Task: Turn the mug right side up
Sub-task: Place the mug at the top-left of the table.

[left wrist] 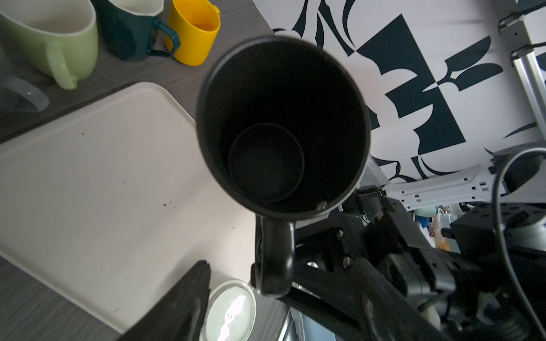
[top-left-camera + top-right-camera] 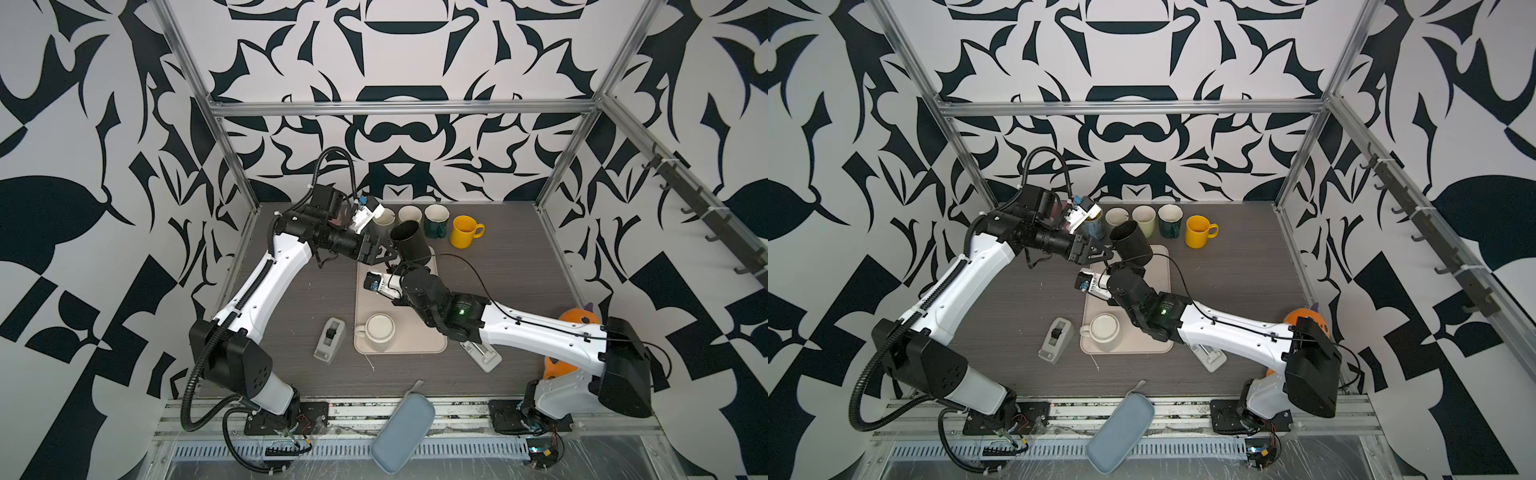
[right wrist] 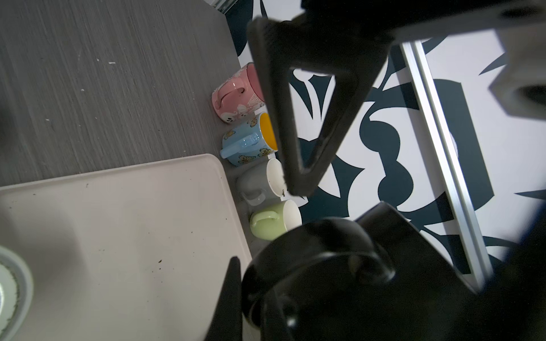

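A black mug [image 2: 411, 243] [image 2: 1131, 245] hangs tilted over the far end of the beige tray [image 2: 370, 303], its mouth up and toward the left arm. My right gripper [image 2: 400, 266] [image 3: 270, 295] is shut on its handle [image 1: 274, 257]. My left gripper [image 2: 386, 252] [image 2: 1104, 254] stands open just left of the mug, at the handle side, and grips nothing. The left wrist view looks straight into the mug's empty inside [image 1: 280, 127]. A pale mug [image 2: 379, 330] [image 1: 230, 307] stands bottom-up on the tray's near end.
Along the back edge stands a row of upright mugs, among them a yellow one [image 2: 464, 230], a dark green one [image 2: 435, 220] and a light green one [image 3: 271, 221]. A tape dispenser [image 2: 330, 338], a stapler [image 2: 482, 353] and a blue-grey pouch [image 2: 402, 430] lie nearer the front.
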Robot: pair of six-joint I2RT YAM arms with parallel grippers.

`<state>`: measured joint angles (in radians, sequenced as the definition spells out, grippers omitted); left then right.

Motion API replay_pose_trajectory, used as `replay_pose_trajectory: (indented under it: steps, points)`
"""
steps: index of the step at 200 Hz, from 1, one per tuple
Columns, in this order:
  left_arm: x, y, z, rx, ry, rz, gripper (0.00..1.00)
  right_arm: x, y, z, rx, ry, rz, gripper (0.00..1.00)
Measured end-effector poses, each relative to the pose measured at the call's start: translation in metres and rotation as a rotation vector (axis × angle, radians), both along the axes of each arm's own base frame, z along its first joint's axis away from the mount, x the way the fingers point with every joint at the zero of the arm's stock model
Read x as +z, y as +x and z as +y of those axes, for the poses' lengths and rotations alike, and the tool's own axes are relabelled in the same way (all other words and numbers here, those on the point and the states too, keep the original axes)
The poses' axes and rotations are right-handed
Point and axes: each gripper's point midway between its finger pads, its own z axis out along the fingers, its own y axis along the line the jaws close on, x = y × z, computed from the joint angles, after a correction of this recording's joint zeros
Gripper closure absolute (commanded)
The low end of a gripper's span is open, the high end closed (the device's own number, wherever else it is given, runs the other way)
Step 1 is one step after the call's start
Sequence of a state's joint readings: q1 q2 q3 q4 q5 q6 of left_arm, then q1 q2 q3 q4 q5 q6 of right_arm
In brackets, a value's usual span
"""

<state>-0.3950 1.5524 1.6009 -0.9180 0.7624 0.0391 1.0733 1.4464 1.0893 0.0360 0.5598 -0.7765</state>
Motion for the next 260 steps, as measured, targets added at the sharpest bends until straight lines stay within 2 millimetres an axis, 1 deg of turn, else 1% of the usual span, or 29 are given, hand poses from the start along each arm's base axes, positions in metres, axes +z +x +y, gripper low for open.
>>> replay_pose_trajectory:
  steps: [23,41,119,166,200,220,233,242,260]
  points:
    - [-0.003,-0.003,0.000,-0.006,0.015,0.004,0.25,-0.001,0.002,0.001,0.004,-0.018,-0.015,1.00]
    - [-0.006,-0.003,0.000,-0.006,0.028,0.008,0.30,-0.001,0.002,0.002,0.009,-0.029,-0.021,1.00]
    - [-0.031,0.008,-0.003,0.016,0.062,0.092,0.44,0.004,-0.001,0.008,0.029,-0.021,-0.045,1.00]
    - [-0.030,0.009,-0.004,0.030,0.058,0.108,0.53,0.000,0.000,0.010,0.032,-0.030,-0.042,1.00]
    - [-0.028,0.010,-0.006,0.033,0.046,0.112,0.63,-0.006,-0.001,0.013,0.039,-0.042,-0.034,1.00]
    - [-0.027,0.010,-0.007,0.032,0.037,0.114,0.73,-0.010,-0.001,0.015,0.041,-0.049,-0.029,1.00]
    - [-0.026,0.010,-0.008,0.024,0.035,0.103,0.83,-0.010,0.000,0.014,0.039,-0.051,-0.029,1.00]
    - [-0.027,0.011,-0.008,0.034,0.034,0.111,0.89,-0.009,0.000,0.014,0.035,-0.049,-0.031,1.00]
    - [-0.027,0.012,-0.008,0.033,0.032,0.110,0.95,-0.009,0.000,0.014,0.036,-0.048,-0.033,1.00]
